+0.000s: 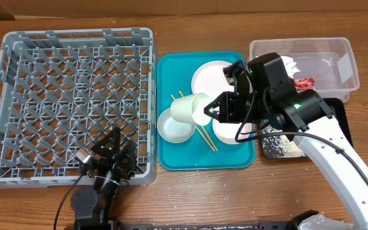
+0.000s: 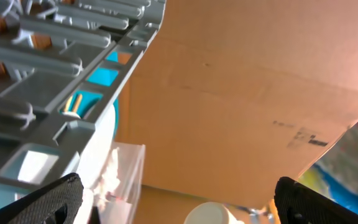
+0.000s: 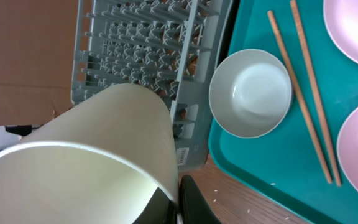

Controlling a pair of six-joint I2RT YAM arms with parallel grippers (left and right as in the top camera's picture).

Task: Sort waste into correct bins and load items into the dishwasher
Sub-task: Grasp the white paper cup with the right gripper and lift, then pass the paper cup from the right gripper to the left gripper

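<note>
My right gripper (image 1: 208, 108) (image 3: 179, 202) is shut on the rim of the small white cup (image 1: 189, 108) (image 3: 104, 155) and holds it tilted above the teal tray (image 1: 171, 160). Below it lie a white bowl (image 1: 174, 126) (image 3: 250, 93), two chopsticks (image 1: 204, 136) (image 3: 303, 93) and pink-white plates (image 1: 209, 75). The grey dish rack (image 1: 69, 96) (image 3: 142, 43) stands at the left. My left gripper (image 1: 110, 153) (image 2: 188, 202) is open and empty at the rack's front right corner. The clear tub (image 1: 324, 54) holds a napkin (image 1: 291, 64) and a red wrapper (image 1: 304, 82).
The black tray (image 1: 280, 145), with rice grains on it, lies partly under my right arm. Loose rice grains (image 3: 216, 186) dot the wooden table by the teal tray. A cardboard wall (image 2: 241, 81) stands behind the table.
</note>
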